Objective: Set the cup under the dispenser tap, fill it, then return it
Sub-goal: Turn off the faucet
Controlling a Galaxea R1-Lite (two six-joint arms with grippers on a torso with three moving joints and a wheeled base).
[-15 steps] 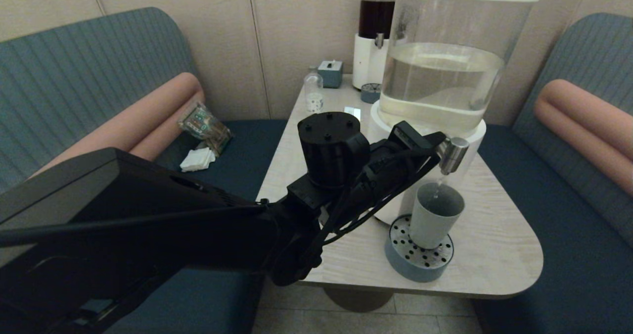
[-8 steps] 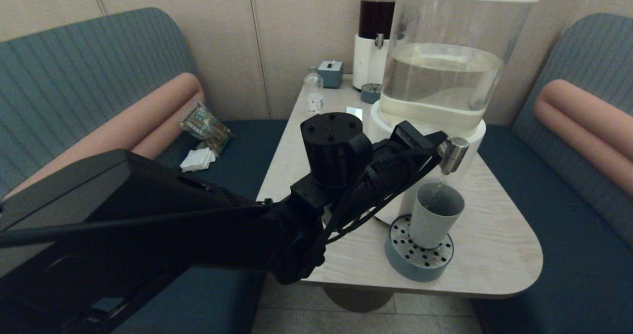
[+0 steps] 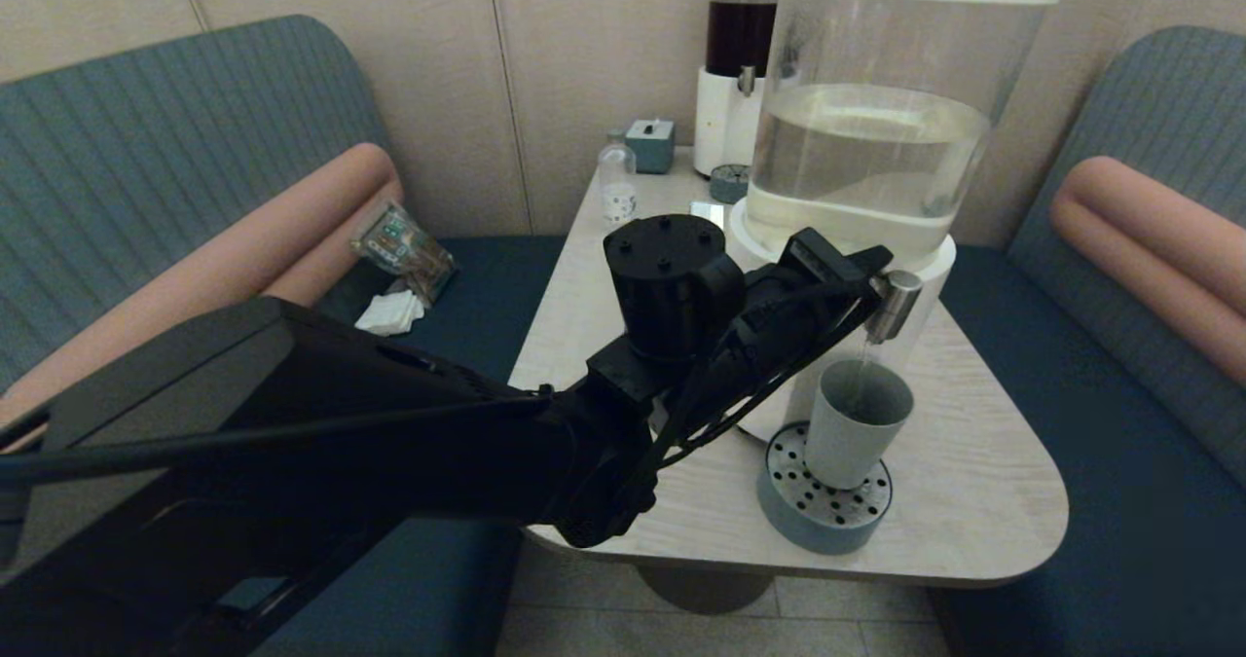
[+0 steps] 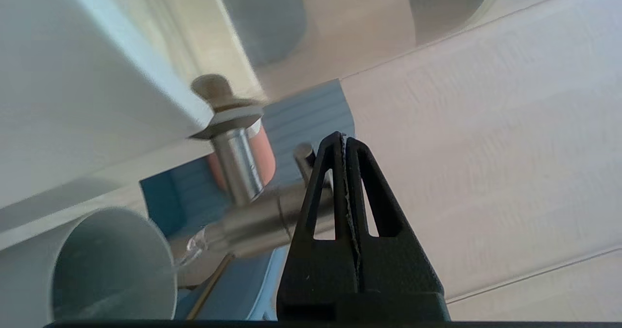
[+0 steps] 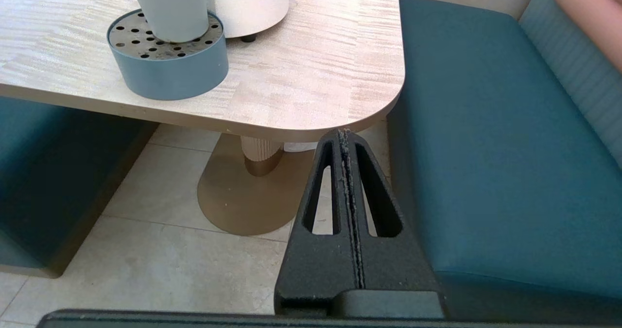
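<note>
The grey-blue cup (image 3: 857, 423) stands upright on the round drip tray (image 3: 823, 516), right under the dispenser tap (image 3: 891, 307). A thin stream runs from the tap into the cup. My left gripper (image 3: 874, 277) is at the tap's upper end, shut with nothing between its fingers. In the left wrist view the shut gripper (image 4: 342, 138) lies against the steel tap (image 4: 252, 221), with the cup's rim (image 4: 112, 265) beside it. My right gripper (image 5: 344, 133) is shut and empty, low by the table's near right corner, over the floor.
The clear tank (image 3: 876, 122) of pale liquid fills the table's (image 3: 973, 462) right half. Behind it stand a dark-liquid dispenser (image 3: 740, 54), a small tray (image 3: 728, 182), a clear bottle (image 3: 616, 185) and a teal box (image 3: 650, 144). Benches flank the table.
My left arm has shifted slightly to the right and forward, its gripper staying at the tap. The stream keeps falling into the cup, which has not moved.
</note>
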